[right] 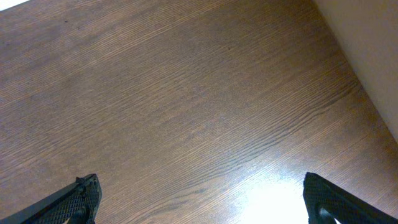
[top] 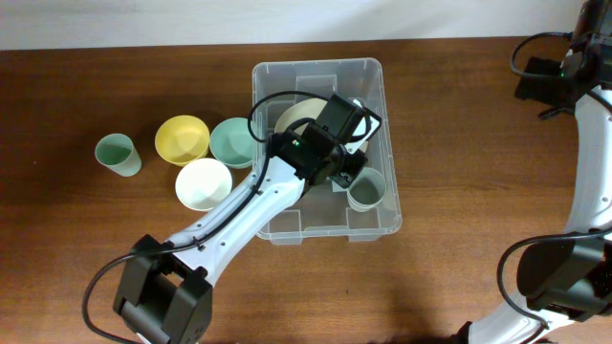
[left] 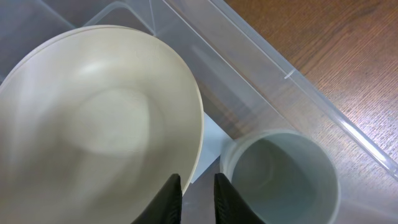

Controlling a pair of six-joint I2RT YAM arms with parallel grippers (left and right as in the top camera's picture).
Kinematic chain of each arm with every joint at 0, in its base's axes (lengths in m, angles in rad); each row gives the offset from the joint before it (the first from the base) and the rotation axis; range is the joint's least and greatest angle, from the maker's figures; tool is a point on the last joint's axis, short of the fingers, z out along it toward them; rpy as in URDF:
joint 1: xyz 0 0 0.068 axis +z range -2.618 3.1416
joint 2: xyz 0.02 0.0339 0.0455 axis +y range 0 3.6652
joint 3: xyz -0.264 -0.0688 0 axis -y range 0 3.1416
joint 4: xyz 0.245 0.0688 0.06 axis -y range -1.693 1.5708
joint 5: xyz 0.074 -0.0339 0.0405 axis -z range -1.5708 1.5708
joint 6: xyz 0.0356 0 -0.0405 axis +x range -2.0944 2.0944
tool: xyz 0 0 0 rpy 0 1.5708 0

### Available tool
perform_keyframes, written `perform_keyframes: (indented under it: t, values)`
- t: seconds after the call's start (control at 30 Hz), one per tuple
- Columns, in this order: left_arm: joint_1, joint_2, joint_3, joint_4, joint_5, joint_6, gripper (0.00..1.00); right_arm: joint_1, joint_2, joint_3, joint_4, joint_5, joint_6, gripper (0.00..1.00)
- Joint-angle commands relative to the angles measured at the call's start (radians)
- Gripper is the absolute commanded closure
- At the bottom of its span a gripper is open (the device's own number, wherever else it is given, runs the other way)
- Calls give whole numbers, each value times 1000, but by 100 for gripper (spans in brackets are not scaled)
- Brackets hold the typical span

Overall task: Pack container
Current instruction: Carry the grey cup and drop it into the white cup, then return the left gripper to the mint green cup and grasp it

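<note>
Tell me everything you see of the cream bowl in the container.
The cream bowl is round, plain, matte, plastic-looking and empty. It sits inside the clear container, its hollow facing the left wrist camera, beside a pale green cup. The left fingers stand narrowly apart at its rim; contact is unclear.

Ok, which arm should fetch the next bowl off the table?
Left. The left end effector is above the container, with the white bowl, green bowl and yellow bowl beside it on that arm's side. The right end effector hovers over bare table on the opposite side.
</note>
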Motion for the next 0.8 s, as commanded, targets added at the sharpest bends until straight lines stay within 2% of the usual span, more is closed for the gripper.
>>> perform_keyframes:
  t: [0.0,0.07,0.17,0.33,0.5,0.6,0.63,0.77]
  values:
    - [1,6,10,-3,-20,7,73,-1,2,0,0,-2,8,1]
    - [5,2,12,-4,-98,7,73,-1,2,0,0,-2,8,1]
    - [34,-21,39,-24,-346,-20,71,-1,2,0,0,-2,8,1]
    - [145,-78,87,-61,-505,-128,64,-1,2,0,0,-2,8,1]
    - [354,-151,108,-94,-510,-249,52,-1,2,0,0,-2,8,1]
    - [497,-176,108,-129,-491,-306,32,-1,2,0,0,-2,8,1]
    - [543,-177,108,-141,-480,-317,28,-1,2,0,0,-2,8,1]
    - [752,-169,105,-211,-355,-364,28,-1,2,0,0,-2,8,1]
